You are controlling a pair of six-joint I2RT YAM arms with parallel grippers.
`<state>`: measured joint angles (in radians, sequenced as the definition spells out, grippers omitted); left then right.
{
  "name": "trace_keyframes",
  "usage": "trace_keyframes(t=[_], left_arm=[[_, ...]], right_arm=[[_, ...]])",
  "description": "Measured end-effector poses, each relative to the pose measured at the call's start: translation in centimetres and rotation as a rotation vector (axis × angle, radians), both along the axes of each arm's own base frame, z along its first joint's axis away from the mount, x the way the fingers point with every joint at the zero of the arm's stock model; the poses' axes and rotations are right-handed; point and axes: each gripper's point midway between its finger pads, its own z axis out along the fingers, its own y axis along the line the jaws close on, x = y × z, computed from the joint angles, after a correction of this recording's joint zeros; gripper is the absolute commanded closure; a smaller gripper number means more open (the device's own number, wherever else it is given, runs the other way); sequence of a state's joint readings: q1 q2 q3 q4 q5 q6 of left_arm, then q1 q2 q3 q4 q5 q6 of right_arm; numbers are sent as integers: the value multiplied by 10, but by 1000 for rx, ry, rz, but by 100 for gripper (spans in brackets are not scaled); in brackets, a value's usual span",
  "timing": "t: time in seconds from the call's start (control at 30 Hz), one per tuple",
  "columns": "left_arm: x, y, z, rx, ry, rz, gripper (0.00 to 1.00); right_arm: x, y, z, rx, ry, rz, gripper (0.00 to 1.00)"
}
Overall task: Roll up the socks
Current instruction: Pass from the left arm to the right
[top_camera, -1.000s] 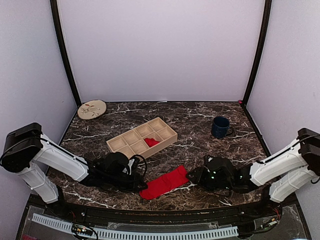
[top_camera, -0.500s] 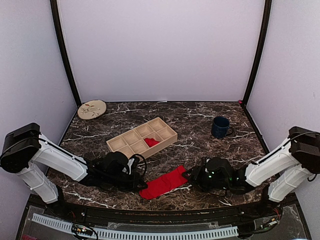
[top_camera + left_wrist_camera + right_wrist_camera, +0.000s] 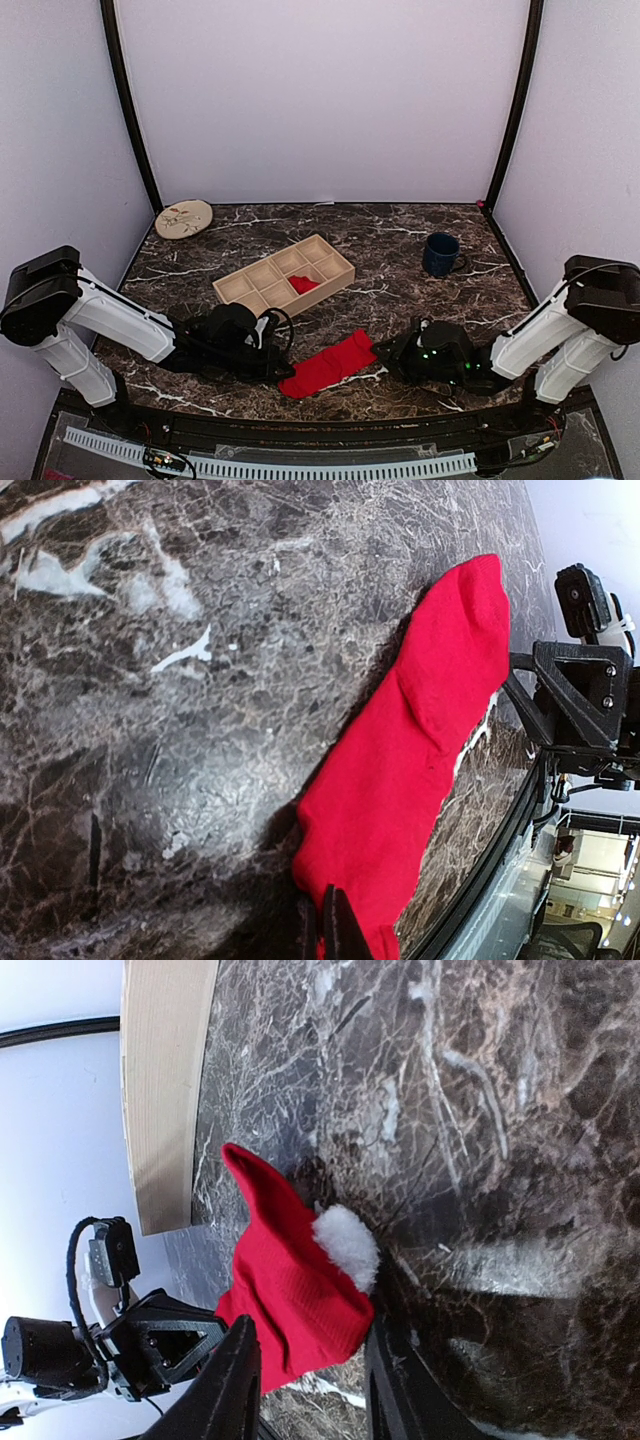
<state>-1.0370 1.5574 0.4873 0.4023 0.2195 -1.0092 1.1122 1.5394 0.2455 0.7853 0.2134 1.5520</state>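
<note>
At the near edge of the tabletop (image 3: 150, 730), the left hand (image 3: 322, 925) is clenched on the near end of the red sock (image 3: 420, 750). It is likely an anchor, so the fabric can't slide while the other end gets rolled. The right hand (image 3: 308, 1328) straddles the opposite end, one finger each side. Fabric is bunched up between them with a white patch (image 3: 347, 1245) showing, probably the start of the roll. Can't tell if it is pinching or only bracketing.

The sock lies flat and diagonal between the two hands, middle of the near edge, not rolled yet.

Outward:
- Wooden divider tray (image 3: 262, 280) mid-tabletop, with a red item (image 3: 303, 284) in one compartment. Maybe a second sock, too small to say.
- Blue mug (image 3: 440, 254) toward the right edge.
- Decorated plate (image 3: 184, 218) at the far left corner.
- All well apart from the work.

Hidden:
- Only the tips of the left fingers show at the bottom of the wrist view.
- From above, all but the tips of both hands' fingers are lost under their dark bodies.
- White patch unclear: lining or toe.
</note>
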Motion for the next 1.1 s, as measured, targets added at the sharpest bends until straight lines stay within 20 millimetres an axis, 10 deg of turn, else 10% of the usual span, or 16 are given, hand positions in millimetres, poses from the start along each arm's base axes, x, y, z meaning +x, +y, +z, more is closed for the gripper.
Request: trace_keyframes(t=[0.47,1.1], left_arm=[[0,0,0,0,1,-1,100],[-6,11,-4,-2,17,18,81]], right_arm=[[6,2,-8,-43,-54,14,100],[28,43,40,-479,-403,304,100]])
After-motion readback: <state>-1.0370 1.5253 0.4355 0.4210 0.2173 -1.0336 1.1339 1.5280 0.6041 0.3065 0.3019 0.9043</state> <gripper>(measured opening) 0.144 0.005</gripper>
